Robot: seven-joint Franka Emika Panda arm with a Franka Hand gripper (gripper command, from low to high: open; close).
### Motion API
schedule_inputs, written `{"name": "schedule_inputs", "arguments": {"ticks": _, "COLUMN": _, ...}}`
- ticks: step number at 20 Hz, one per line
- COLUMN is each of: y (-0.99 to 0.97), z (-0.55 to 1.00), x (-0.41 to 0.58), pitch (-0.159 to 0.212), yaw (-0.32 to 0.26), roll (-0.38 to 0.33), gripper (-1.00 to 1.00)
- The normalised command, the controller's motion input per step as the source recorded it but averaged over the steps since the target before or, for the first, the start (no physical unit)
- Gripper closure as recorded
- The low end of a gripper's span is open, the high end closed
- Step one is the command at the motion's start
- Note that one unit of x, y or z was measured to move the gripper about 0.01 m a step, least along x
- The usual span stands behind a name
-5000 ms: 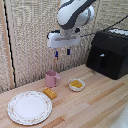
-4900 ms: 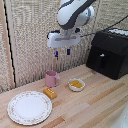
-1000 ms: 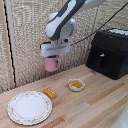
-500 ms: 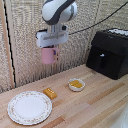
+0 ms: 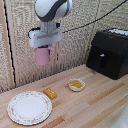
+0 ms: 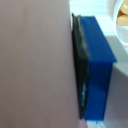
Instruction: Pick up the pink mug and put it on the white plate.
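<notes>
The pink mug (image 5: 43, 56), matte and cylindrical, is held clamped in the gripper (image 5: 45, 48), high above the wooden table (image 5: 90, 105).

The claw (image 5: 44, 46) hung high above the tabletop (image 5: 95, 102), with the mug (image 5: 42, 56) held between its fingers and clear of the surface. Below the claw and toward the exterior view's left, the platter (image 5: 29, 107) lay flat near the tabletop's front edge. Almost straight under the claw, just beside the platter's far rim, lay a small block (image 5: 49, 92). Below the claw and to the exterior view's right sat a small bowl (image 5: 76, 84), apart from the block. Well off to the claw's right in that view, a boxy appliance (image 5: 109, 53) stood at the back of the tabletop.

In the wrist view, the mug (image 6: 35, 65) pressed against one finger (image 6: 95, 70), with the bowl's rim (image 6: 120, 22) beyond it.
</notes>
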Motion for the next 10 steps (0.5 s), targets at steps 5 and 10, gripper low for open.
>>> {"name": "schedule_inputs", "arguments": {"ticks": 5, "y": 0.54, "z": -0.21, "x": 0.0, "pitch": 0.058, "yaw": 0.096, "roll": 0.037, "gripper": 1.0}}
{"name": "schedule_inputs", "arguments": {"ticks": 10, "y": 0.48, "z": -0.38, "x": 0.0, "pitch": 0.012, "yaw": 0.11, "roll": 0.032, "gripper": 1.0}}
